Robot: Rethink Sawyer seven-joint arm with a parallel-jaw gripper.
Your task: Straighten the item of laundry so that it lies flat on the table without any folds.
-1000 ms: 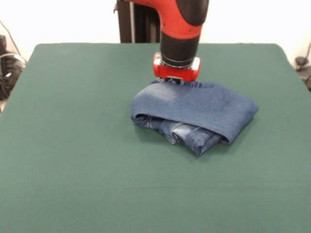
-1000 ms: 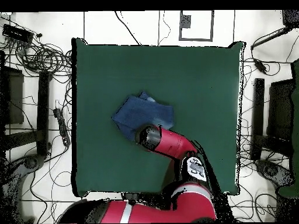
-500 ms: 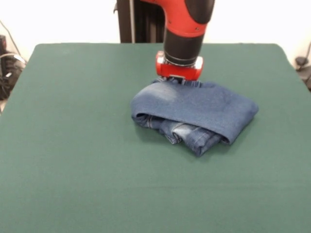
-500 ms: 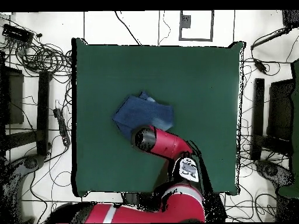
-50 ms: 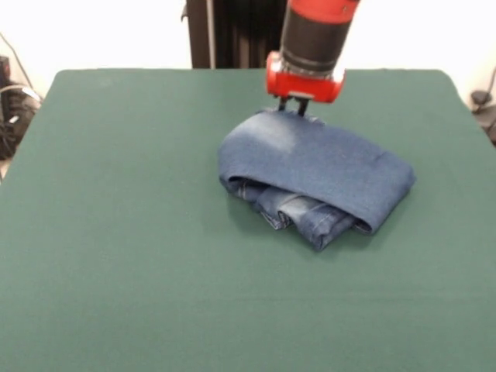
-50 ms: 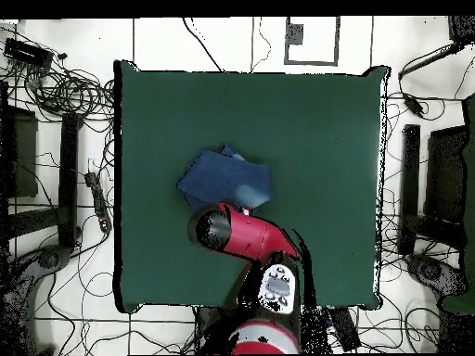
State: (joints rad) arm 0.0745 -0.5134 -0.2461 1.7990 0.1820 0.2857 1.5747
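The small pair of blue denim jeans lay bunched and folded over near the middle of the large dark green felt-topped table, a faded, whitish leg poking from beneath. Cables sprawled across the pale floor around it. The red-collared gripper pinched the jeans' far edge between dark fingers pressed close, lifting that edge slightly.

The arm is cut off by the front view's top edge. Overhead, it hides the pincer and the jeans' near edge.
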